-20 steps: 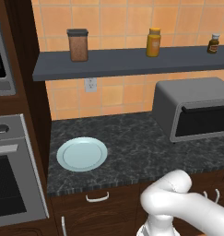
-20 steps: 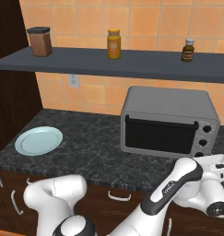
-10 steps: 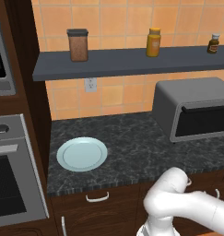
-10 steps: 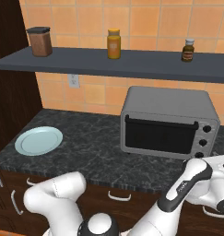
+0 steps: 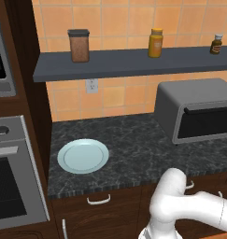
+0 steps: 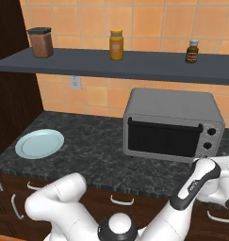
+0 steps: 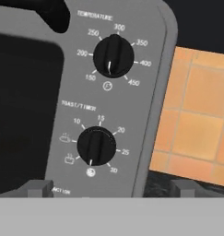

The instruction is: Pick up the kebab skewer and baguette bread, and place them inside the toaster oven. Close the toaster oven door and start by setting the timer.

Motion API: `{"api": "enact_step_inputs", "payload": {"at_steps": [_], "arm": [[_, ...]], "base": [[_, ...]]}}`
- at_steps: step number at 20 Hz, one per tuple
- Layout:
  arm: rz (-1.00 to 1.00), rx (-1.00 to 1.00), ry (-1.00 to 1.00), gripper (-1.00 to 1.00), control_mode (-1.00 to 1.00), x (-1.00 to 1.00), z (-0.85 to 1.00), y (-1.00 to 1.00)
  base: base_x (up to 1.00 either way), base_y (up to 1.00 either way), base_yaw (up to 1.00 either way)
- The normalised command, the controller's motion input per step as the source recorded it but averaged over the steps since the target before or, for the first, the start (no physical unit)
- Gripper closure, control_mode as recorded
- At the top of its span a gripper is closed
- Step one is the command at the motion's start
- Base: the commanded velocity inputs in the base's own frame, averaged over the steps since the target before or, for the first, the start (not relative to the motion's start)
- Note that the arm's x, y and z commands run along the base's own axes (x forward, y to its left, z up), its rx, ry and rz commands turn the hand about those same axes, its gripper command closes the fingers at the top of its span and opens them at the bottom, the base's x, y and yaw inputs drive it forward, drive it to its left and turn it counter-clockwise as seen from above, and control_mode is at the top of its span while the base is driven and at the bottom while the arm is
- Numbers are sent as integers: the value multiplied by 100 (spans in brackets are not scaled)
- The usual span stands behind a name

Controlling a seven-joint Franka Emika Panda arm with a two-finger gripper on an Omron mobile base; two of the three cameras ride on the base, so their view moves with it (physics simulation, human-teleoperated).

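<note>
A boxy grey metal toaster oven (image 6: 174, 124) sits at the right end of a dark speckled stone counter (image 6: 97, 153), its dark glass door (image 6: 164, 138) shut against the frame. Well apart, at the counter's left end, lies a round pale blue plate (image 5: 82, 155) with nothing on it. On the dark shelf (image 5: 129, 62) above stand a brown lidded canister (image 5: 79, 45), an orange jar (image 5: 155, 43) and a small dark bottle (image 5: 217, 44). In the hand view, the robot's gripper (image 7: 111, 189) faces the oven's control panel at close range, its jaws spread wide and holding nothing, with the black timer knob (image 7: 96, 146) just above the space between its two finger tips and the black temperature knob (image 7: 113, 56) higher up.
</note>
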Motion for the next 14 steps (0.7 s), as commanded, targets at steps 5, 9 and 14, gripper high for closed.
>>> {"api": "enact_step_inputs", "payload": {"at_steps": [5,9,14], "arm": [[0,11,-1,-100,-100,26,-4,-27],[1,16,-4,-100,-100,2,0,-15],[4,13,-7,-100,-100,2,-1,-1]], "base": [[0,0,0],[0,0,0],[0,0,0]]}}
